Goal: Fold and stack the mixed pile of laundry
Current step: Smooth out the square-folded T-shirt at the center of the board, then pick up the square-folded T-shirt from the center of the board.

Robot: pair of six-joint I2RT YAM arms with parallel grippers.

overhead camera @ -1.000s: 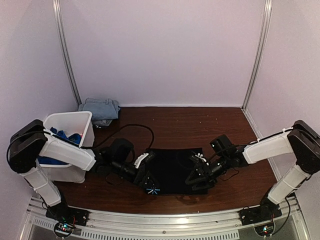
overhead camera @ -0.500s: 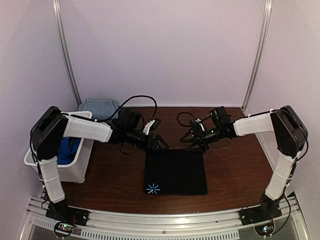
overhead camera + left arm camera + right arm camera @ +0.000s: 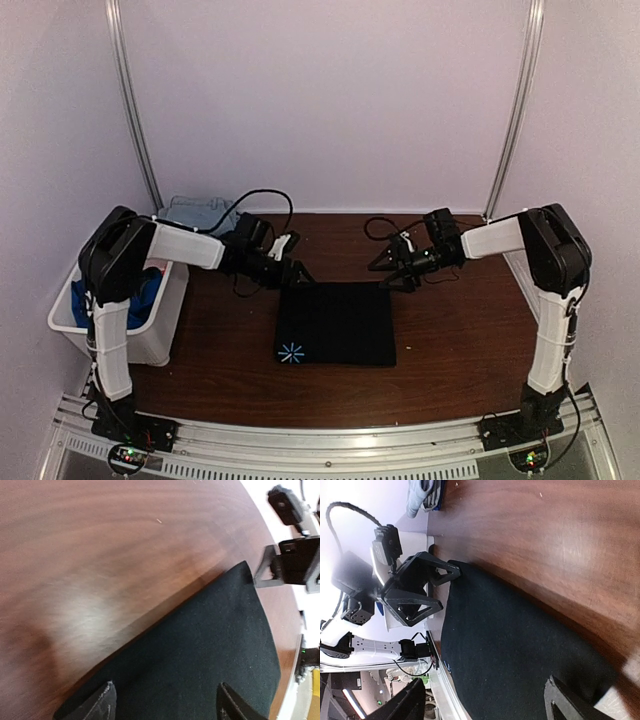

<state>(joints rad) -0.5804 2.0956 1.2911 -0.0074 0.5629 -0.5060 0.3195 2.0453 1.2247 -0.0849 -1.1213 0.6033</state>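
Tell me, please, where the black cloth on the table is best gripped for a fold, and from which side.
Probably at its two far corners, coming from the far edge. The black cloth lies flat as a rectangle on the table, so only edges offer a pinch; the left gripper and right gripper, both open, sit right at those corners.
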